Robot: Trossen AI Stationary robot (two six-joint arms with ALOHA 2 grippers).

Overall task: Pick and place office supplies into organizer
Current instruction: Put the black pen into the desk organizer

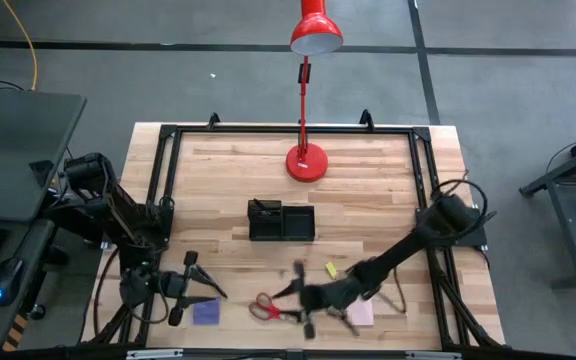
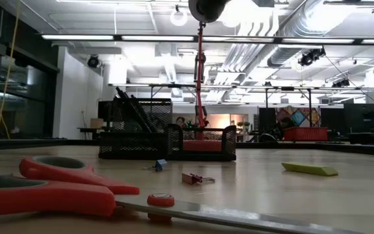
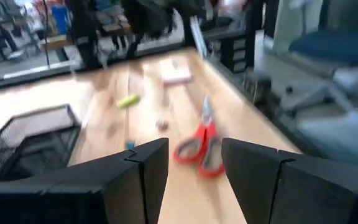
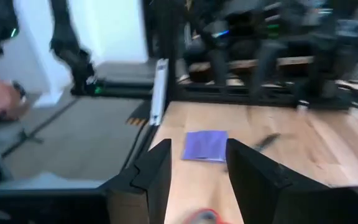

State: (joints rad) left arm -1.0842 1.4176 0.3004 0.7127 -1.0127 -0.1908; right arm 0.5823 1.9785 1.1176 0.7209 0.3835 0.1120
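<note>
Two arms in play: right gripper (image 1: 303, 300), fingers spread and empty, hovers at lower centre just right of the red-handled scissors (image 1: 265, 308); left gripper (image 1: 200, 282), also spread and empty, sits lower left by the purple pad (image 1: 206, 313). Risk: the scissors lie flat, so the fingers could skid off the handles or shove them aside. Count: one organizer (image 1: 281, 221) mid-frame, one scissors, one purple pad, one pink pad (image 1: 361, 314), one yellow block (image 1: 331, 269).

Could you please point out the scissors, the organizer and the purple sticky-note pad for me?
scissors (image 1: 265, 308), high view, on the red handles.
organizer (image 1: 281, 221), high view, on its middle divider.
purple sticky-note pad (image 1: 206, 312), high view, on its top face.
</note>
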